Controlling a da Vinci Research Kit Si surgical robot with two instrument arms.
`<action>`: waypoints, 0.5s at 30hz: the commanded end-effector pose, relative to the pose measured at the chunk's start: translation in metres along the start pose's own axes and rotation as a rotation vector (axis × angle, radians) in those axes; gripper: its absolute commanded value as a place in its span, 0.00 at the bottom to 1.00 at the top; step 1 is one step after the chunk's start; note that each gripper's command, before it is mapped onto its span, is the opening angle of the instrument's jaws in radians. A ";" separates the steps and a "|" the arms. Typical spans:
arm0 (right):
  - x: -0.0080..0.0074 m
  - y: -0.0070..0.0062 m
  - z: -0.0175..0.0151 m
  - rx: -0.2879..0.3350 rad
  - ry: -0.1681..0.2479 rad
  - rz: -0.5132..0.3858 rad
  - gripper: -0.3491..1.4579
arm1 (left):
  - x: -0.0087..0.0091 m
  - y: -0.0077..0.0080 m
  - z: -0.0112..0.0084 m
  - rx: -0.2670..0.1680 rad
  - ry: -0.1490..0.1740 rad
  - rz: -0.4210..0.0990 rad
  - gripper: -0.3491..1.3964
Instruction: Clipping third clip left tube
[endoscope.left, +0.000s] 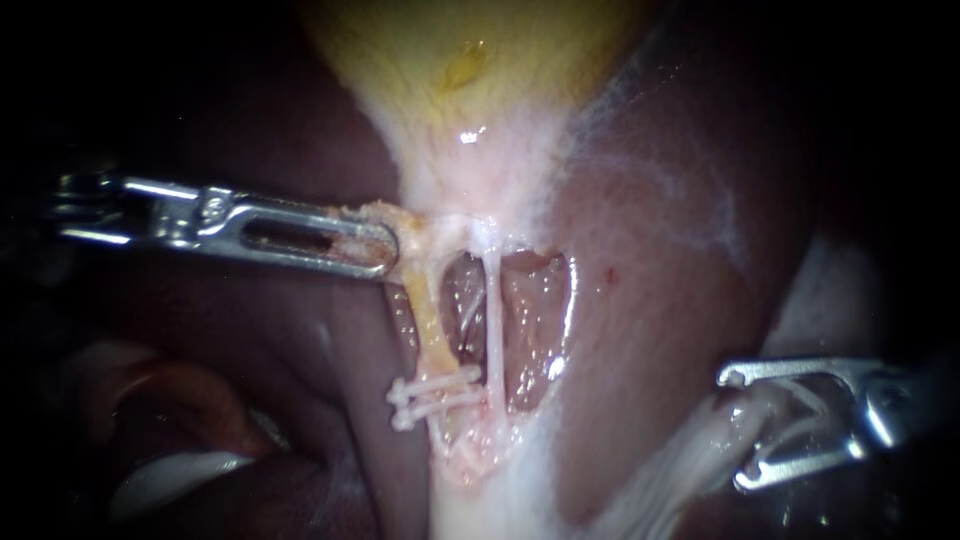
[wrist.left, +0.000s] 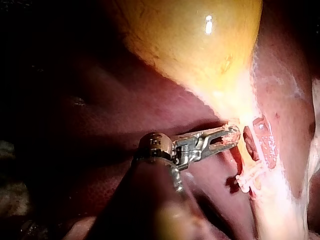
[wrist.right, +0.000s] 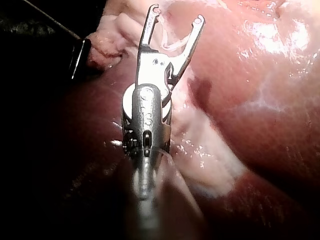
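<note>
The step in hand looks like the approach, with the third clip not yet placed. In the endoscope view the left instrument (endoscope.left: 385, 255) reaches in from the left middle of the frame. Its jaws are closed tight on the narrow lower end of the gallbladder (endoscope.left: 460, 70), holding it off to the side so that the left tube (endoscope.left: 428, 320) hangs stretched at the centre. That tube already carries two clips (endoscope.left: 435, 395) low down, side by side, with a bare yellowish stretch above them. The thinner right tube (endoscope.left: 493, 320) runs just beside it, and the liver (endoscope.left: 680, 250) lies behind. The right instrument (endoscope.left: 735, 428) sits at the lower right, well apart from both tubes, with its jaws spread wide and an open clip held in them. A pale strand curves between them in the right wrist view; it is the loaded clip. The next move probably calls for bringing those open jaws across to the bare stretch and straddling the left tube alone, clear of the right tube, before closing.
</note>
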 end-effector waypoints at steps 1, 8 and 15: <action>0.0000 0.0001 0.0002 0.001 -0.004 0.015 0.47 | 0.0000 0.0000 0.0000 0.000 0.000 0.000 0.00; 0.0001 0.0013 0.0023 -0.011 -0.013 0.136 0.47 | 0.0000 0.0000 -0.0001 0.000 0.000 0.000 0.00; 0.0005 0.0038 0.0051 -0.031 -0.036 0.270 0.47 | 0.0001 -0.0001 -0.0001 0.000 0.000 0.000 0.00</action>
